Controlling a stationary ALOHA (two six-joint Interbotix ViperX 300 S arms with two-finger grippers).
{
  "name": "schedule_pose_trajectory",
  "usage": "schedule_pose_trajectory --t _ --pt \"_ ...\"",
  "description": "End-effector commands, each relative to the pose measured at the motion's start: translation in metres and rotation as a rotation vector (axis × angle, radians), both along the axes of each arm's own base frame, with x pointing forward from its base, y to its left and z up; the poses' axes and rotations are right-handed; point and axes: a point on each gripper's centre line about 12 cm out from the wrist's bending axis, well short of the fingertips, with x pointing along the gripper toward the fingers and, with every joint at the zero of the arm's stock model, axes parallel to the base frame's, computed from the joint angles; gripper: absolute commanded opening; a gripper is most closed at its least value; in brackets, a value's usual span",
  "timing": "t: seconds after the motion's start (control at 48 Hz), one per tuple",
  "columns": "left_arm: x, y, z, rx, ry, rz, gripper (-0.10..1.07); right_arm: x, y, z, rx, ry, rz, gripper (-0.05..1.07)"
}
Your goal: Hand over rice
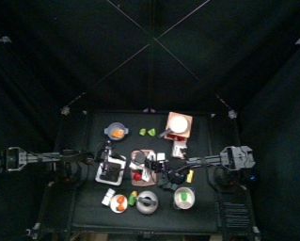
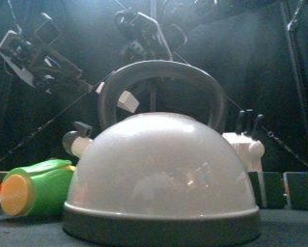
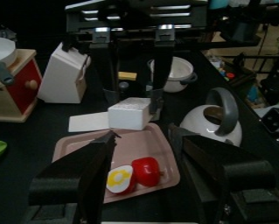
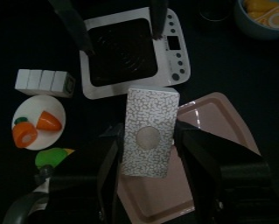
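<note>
While the right gripper point(image 4: 151, 147) has its fingers clamped on the long sides of the rice box point(image 4: 148, 118), that white speckled carton hangs over the pink tray point(image 3: 93, 144) at the middle of the bench point(image 1: 83, 193). Left gripper point(image 3: 145, 149): fingers wide apart, pointed at the box from the left, nothing between them. Tray contents: two halves of a cut toy red apple point(image 3: 148, 171), touching. To the left of the tray: white kitchen scale point(image 4: 124, 48) with a black platform, and to the right a white knife block point(image 3: 69, 74). At the near edge: white kettle point(image 2: 163, 174) with a dark handle, a green and yellow toy point(image 2: 34, 188) just left of it.
</note>
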Motion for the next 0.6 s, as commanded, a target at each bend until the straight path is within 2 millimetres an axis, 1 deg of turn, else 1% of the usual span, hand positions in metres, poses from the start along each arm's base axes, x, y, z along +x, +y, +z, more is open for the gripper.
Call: schedule_pose_trajectory --t 0.0,0.062,0.208,0.583 --pt "0.013 0.000 0.008 -0.003 -0.027 -0.023 0.88 -0.002 0.002 0.023 0.002 -0.067 0.010 0.69" --pt "0.020 -0.002 0.008 -0.004 -0.027 -0.043 0.88 -0.001 0.002 0.022 -0.002 -0.075 0.017 0.69" --pt "0.033 0.003 0.005 -0.011 -0.009 -0.037 0.88 0.000 0.004 0.021 -0.007 -0.084 0.030 0.69" --pt "0.047 0.007 -0.002 -0.019 0.012 -0.042 0.88 0.000 0.012 0.019 -0.022 -0.079 0.054 0.69"
